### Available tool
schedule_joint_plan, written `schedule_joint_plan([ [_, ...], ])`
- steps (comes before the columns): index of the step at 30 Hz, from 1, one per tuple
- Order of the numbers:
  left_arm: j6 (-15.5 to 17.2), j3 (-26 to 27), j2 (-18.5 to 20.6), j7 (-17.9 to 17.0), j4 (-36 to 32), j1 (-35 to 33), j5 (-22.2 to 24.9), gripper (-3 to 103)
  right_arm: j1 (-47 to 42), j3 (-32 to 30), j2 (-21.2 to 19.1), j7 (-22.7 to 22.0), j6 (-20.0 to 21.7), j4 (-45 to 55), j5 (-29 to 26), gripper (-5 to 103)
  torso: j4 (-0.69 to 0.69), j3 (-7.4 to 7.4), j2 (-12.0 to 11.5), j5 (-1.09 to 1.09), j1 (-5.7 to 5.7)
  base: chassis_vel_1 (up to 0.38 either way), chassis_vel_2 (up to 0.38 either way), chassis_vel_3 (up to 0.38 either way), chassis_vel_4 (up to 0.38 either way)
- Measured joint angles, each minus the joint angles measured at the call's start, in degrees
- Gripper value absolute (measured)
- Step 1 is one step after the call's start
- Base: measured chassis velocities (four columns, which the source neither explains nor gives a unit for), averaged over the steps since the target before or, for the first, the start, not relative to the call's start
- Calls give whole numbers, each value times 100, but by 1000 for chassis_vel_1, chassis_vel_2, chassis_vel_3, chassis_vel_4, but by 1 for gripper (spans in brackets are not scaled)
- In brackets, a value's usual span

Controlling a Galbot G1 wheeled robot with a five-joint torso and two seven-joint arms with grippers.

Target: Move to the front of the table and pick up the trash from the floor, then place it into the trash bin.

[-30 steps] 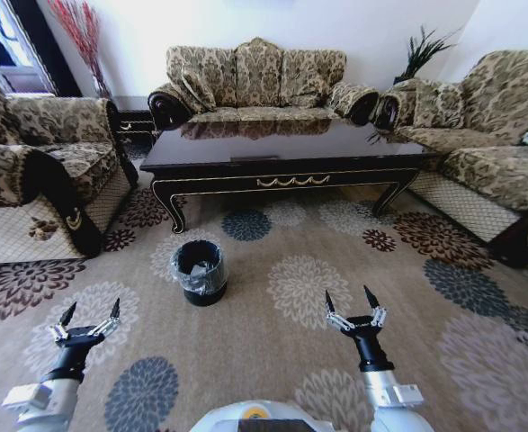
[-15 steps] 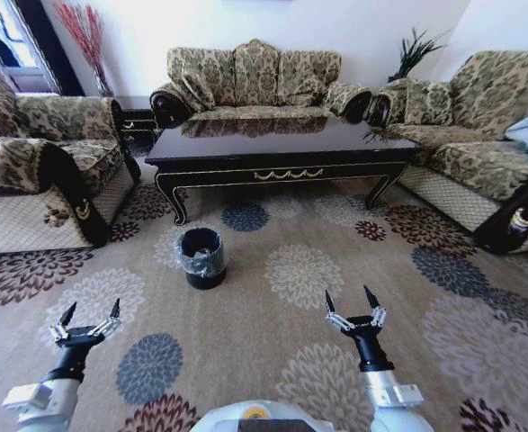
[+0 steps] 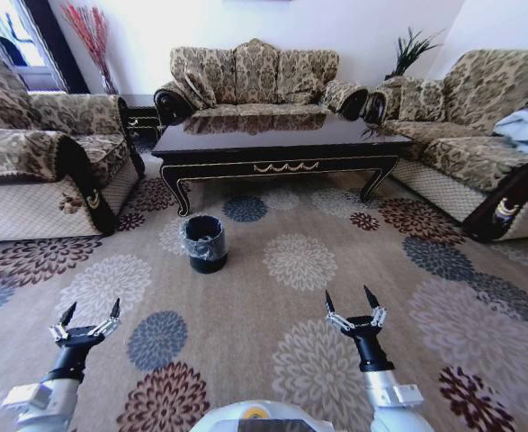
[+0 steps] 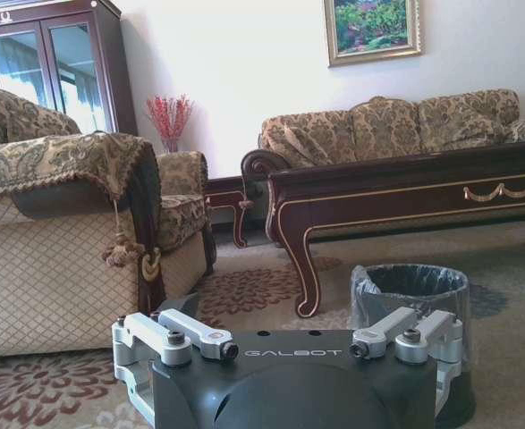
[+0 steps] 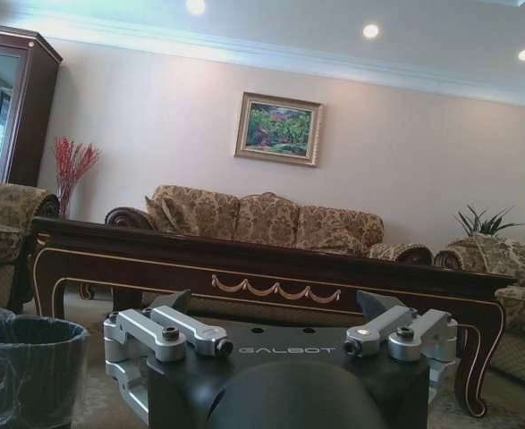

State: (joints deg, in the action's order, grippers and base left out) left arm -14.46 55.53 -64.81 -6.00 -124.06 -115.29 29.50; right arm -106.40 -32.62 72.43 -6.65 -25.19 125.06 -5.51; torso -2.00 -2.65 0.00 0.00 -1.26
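Observation:
The long dark-brown table with gold trim stands across the room in the head view, between the sofas. On the carpet in front of its left end sits the small black trash bin with a clear liner. My left gripper and right gripper hang low at the near edge, both open and holding nothing, well short of the bin. The left wrist view has the trash bin close ahead, beside a curved leg of the table. In the right wrist view the trash bin sits off to one side. The trash is out of view.
Patterned sofas ring the table: one on the left, one behind it, one on the right with a pale cloth on it. A small dark side table fills the back-left corner. Flowered carpet lies open between me and the table.
The whole head view has shifted: table, bin and sofas look smaller and farther, with more carpet in front, so the camera has drawn back. Both grippers hold the same open pose.

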Motion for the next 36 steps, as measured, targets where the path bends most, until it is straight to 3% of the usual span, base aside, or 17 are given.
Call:
schedule_joint_plan([
  [36,0,0,0,1,0,0,0,100,0,0,0,0,0,0,0,100,0,0,0,0,0,174,-176,-173,175],
])
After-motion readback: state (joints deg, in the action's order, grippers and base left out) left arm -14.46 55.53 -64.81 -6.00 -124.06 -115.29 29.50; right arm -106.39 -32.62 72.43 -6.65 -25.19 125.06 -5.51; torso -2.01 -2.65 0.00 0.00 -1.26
